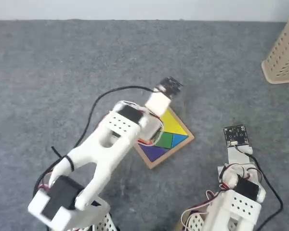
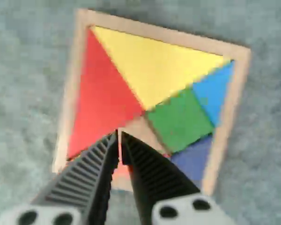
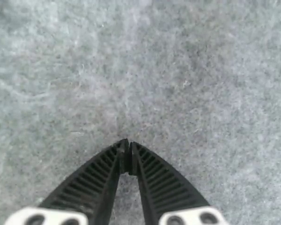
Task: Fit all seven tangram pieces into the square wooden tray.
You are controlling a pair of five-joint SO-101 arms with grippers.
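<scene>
Left gripper (image 2: 118,137) is held pressed together over the wooden tray (image 2: 236,93), at a bare gap (image 2: 136,127). Red triangle (image 2: 100,101) could be jarred loose if it is dragged sideways.

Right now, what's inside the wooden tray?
A red triangle, yellow triangle, blue triangle, green square and purple piece lie in the wooden tray. The left gripper covers one corner, so what lies there cannot be told.
</scene>
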